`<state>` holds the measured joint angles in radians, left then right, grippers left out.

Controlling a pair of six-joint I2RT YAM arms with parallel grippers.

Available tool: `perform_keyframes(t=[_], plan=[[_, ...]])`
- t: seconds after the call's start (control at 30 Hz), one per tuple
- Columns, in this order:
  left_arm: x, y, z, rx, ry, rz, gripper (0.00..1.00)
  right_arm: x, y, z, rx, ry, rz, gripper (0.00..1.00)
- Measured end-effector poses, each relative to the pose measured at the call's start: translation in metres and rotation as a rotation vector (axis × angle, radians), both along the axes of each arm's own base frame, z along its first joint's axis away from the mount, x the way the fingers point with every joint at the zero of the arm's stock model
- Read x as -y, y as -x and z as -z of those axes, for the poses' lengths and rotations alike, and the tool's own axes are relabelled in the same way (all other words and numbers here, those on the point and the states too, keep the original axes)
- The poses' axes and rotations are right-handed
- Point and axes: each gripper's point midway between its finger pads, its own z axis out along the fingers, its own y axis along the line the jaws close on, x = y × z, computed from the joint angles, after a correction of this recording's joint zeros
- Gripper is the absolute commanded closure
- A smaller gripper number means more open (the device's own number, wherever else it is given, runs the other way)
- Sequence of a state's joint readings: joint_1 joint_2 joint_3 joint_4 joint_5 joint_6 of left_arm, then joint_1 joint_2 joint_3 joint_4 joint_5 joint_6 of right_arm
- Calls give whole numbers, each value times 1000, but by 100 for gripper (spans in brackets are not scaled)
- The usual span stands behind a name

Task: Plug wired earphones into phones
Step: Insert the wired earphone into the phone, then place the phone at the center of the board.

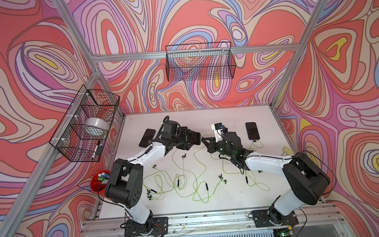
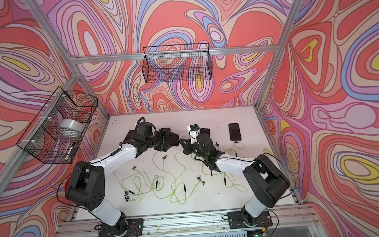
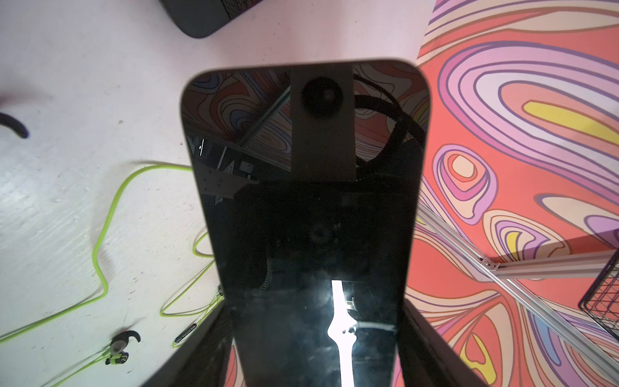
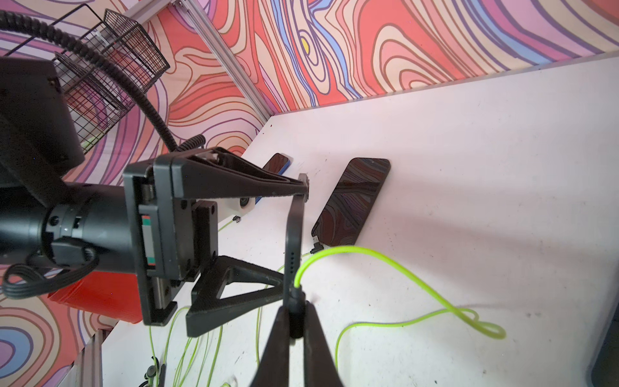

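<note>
1. While both arms meet above its middle, the worktop, a flat, matte white board with small scuffs, lies bare along its far edge. Its near half is strewn with cables.
2. The left gripper has its black triangular fingers spread wide and clamped across the held phone. This glossy black slab with rounded corners is raised off the board, its short end facing the other arm.
3. The right gripper has its tapered fingers pressed together on a plug.
4. One flat phone lies near the right edge with a cable at its near end. Another phone lies toward the far left corner.
5. The wired earphones are thin, shiny yellow-green cables in loose loops toward the near edge, between the arm bases. They carry black remote sticks and small dark earbuds.
6. The plug, a small dark stub, sits just beside the held phone's short end. Whether they touch cannot be told.
</note>
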<state>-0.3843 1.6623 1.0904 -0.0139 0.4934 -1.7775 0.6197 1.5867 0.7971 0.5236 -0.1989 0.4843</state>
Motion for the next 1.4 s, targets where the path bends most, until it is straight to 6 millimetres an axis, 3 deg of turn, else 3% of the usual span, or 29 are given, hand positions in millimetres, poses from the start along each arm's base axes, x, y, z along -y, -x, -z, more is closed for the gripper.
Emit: perform_keyframes(t=[0.27,0.7,0.73,0.83,0.93,1.03,1.27,1.4], plan=[[-7,-3,-10,28,-15,-51,100,-7,-5,-6,13,-12,7,100],[-14,-8,-9,46,-52,-97,100,-20,-14,-2,-25,31,-6,100],[-14,-8,-9,47,-56,-99,100,-20,-14,-2,-29,35,-7,98],[-14,-8,-9,46,-92,-71,100,-20,-14,0,-60,55,-16,62],[-1,-8,-12,67,-135,17,100,-16,-16,3,-97,82,-16,42],[8,-22,-10,111,-228,110,100,0,-14,8,-128,131,10,38],[5,-64,9,218,-570,343,100,43,3,5,-162,181,102,37],[14,-87,17,273,-715,511,100,55,11,21,-212,201,135,37]])
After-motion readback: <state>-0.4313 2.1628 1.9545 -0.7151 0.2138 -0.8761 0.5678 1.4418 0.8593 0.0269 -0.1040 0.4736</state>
